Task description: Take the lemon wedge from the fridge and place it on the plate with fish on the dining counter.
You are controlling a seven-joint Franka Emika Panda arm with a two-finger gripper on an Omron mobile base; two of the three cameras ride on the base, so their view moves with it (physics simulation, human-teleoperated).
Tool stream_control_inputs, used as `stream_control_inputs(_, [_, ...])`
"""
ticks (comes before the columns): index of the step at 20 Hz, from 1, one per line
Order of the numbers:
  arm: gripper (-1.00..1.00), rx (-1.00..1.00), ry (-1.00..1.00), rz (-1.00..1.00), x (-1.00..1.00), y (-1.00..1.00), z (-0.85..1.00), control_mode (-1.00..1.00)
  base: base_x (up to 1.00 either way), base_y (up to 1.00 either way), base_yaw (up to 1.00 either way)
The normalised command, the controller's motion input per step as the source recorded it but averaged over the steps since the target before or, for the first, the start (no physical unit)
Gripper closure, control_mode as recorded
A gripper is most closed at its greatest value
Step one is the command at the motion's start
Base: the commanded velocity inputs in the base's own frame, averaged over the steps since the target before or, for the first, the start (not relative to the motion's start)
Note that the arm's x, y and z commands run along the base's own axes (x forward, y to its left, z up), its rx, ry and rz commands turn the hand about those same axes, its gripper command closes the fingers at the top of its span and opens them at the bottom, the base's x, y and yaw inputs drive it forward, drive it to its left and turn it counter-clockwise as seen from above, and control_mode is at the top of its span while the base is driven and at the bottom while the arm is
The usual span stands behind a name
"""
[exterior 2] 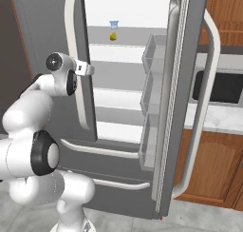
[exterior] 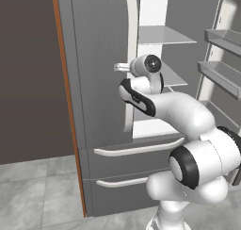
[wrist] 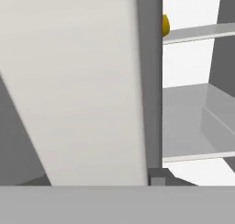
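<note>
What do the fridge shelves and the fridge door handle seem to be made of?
The shelves look like glass or clear plastic: thin, pale and slightly see-through at the edges. The door handle looks like smooth pale plastic or painted metal, with a matte, even surface; the rendering leaves this open.

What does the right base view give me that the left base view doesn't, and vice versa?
Right base view alone: the lemon wedge on an upper shelf beside a small pale blue cup, the outer face of the open right door with its curved handle, and wooden cabinets behind. Left base view: more of the dark wall and orange strip left of the fridge. Both: the closed left door, glass shelves, door bins, two drawers, and the arm with the gripper near the left handle.
</note>
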Motion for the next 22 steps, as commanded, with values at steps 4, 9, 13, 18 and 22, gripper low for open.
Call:
stream_control_inputs(4, [1.00, 0.00, 0.00, 0.00, 0.00, 0.00, 0.00, -1.00, 0.00, 0.00, 0.00])
stream_control_inputs(9, [1.00, 0.00, 0.00, 0.00, 0.00, 0.03, 0.00, -1.00, 0.00, 0.00, 0.00])
stream_control_inputs(13, [1.00, 0.00, 0.00, 0.00, -0.01, 0.60, 0.04, -1.00, 0.00, 0.00, 0.00])
stream_control_inputs(18, [1.00, -0.03, 0.00, 0.06, -0.04, 0.95, 0.18, -1.00, 0.00, 0.00, 0.00])
stream_control_inputs(22, [1.00, -0.02, 0.00, 0.08, -0.24, 1.00, 0.34, -1.00, 0.00, 0.00, 0.00])
